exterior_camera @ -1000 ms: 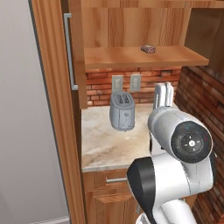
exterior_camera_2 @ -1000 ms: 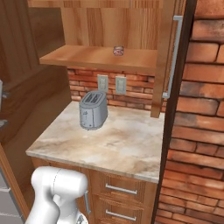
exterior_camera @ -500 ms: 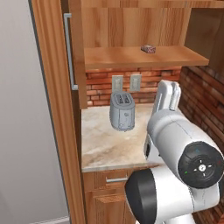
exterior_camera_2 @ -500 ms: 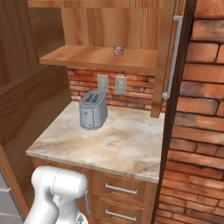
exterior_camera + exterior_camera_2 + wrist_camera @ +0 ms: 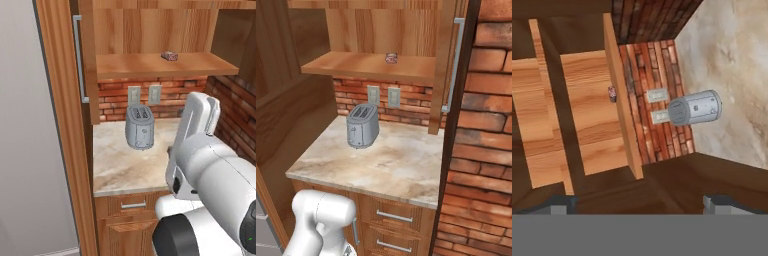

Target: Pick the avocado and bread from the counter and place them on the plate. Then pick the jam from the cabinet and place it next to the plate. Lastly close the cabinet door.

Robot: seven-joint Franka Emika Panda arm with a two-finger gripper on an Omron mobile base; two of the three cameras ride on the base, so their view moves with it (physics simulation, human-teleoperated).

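The jam (image 5: 170,55) (image 5: 391,58) is a small jar standing alone on the wooden shelf of the open cabinet, above the counter (image 5: 125,170) (image 5: 396,165). It appears small in the hand view as well, jam (image 5: 612,93), far from my gripper (image 5: 639,204). The fingertips (image 5: 562,203) stand wide apart, open, with nothing between them. The cabinet door (image 5: 88,60) (image 5: 442,70) stands open, edge-on, its metal handle facing outward. The avocado, the bread and the plate are out of view.
A grey toaster (image 5: 139,127) (image 5: 362,125) (image 5: 694,107) stands on the counter below two wall outlets (image 5: 382,96). Brick walls close the back and the right side. A tall wooden panel (image 5: 62,125) borders the counter's left. Drawers (image 5: 393,220) sit under the worktop.
In the left base view my arm has swung, and its big joint has dropped toward the lower right, nearer the camera. The jam, toaster and cabinet door have not moved.
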